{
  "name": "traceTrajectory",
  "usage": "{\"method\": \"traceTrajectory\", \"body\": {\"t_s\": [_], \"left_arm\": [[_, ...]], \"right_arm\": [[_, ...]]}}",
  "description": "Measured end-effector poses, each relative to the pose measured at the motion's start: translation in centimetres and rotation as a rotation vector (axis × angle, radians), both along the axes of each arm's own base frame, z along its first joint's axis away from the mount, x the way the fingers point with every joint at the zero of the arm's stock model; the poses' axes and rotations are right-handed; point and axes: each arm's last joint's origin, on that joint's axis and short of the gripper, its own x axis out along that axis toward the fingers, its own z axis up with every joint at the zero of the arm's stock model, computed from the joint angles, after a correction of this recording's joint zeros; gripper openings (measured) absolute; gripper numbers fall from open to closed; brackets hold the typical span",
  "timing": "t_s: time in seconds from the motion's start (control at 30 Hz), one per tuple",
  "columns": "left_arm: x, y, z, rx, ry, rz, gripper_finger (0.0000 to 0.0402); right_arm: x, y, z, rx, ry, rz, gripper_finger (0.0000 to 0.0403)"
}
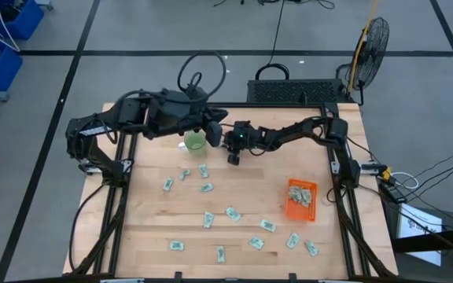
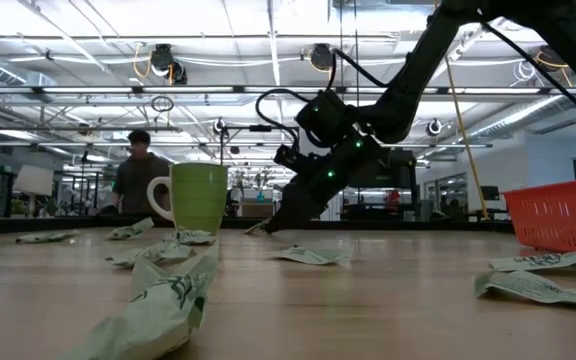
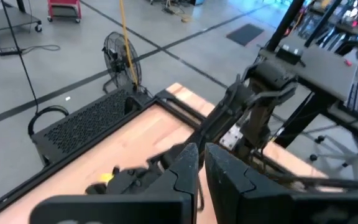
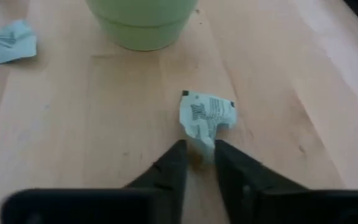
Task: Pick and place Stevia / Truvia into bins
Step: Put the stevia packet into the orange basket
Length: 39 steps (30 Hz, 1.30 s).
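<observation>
Several pale green and white Stevia packets lie scattered on the wooden table, such as one [image 1: 231, 213] near the middle. The orange bin [image 1: 300, 199] stands toward the right and holds some packets. My right gripper [image 1: 233, 159] is down at the table just right of the green cup [image 1: 194, 142], shut on one packet [image 4: 205, 115]. My left gripper [image 3: 201, 163] hovers above the table by the cup, fingers together and holding nothing. My right gripper pinches the packet's near end [image 4: 201, 142] between its two fingertips, slanting down from the table's right. The fingers lie along the packet. Its free end [image 4: 210, 102] points toward the cup and seems to rest on the table, crumpled.
The green cup [image 2: 198, 197] stands close to both grippers. Loose packets [image 1: 204, 188] cover the middle and near part of the table. A black perforated box [image 1: 297, 92] sits at the far edge. A person [image 2: 140, 180] stands in the room beyond.
</observation>
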Motion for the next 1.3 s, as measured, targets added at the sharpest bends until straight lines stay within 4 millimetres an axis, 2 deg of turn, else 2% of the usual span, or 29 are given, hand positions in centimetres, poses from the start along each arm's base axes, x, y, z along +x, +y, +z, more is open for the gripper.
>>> {"method": "traceTrajectory", "body": {"t_s": [0.07,0.23,0.37,0.47,0.57,0.67,0.83,0.93,1.0,1.2,1.3], "left_arm": [[-0.1,0.0,-0.2,0.000,0.020,0.000,0.0037],[-0.3,0.0,-0.7,-0.013,0.078,-0.001,0.0037],[-0.5,0.0,-0.9,-0.016,0.105,-0.005,0.0037],[-0.5,0.0,-1.0,-0.021,0.109,-0.006,0.0037],[-0.5,-0.1,-1.0,-0.021,0.109,-0.008,0.0037],[-0.5,-0.1,-1.0,-0.020,0.112,-0.008,0.0037],[-0.5,-0.1,-1.0,-0.027,0.112,-0.006,0.0037],[-0.5,-0.3,-1.0,-0.030,0.111,-0.009,0.0037],[-0.5,-0.4,-1.0,-0.024,0.113,-0.017,0.0037],[-0.5,-1.2,-1.0,-0.011,0.119,-0.047,0.0037],[-0.5,-1.6,-1.0,-0.010,0.119,-0.061,0.0037]], "right_arm": [[0.0,0.0,0.4,0.017,-0.014,-0.014,0.0014],[-0.3,0.9,2.5,0.037,-0.013,-0.007,0.0005],[-0.9,2.8,6.6,0.031,-0.033,0.094,0.0002],[-2.4,4.8,10.2,0.085,-0.040,0.159,0.0001],[-5.1,7.2,13.3,0.136,-0.017,0.234,0.0001],[-8.7,9.5,16.0,0.175,0.060,0.262,0.0001],[-15.8,12.4,18.8,0.349,0.280,0.194,0.0000],[-19.3,14.0,19.1,0.430,0.390,0.146,0.0000],[-20.9,14.9,18.4,0.472,0.412,0.098,0.0000],[-24.4,16.3,14.0,0.581,0.476,-0.035,0.0000],[-25.3,16.7,11.7,0.594,0.526,-0.054,0.0000]]}}
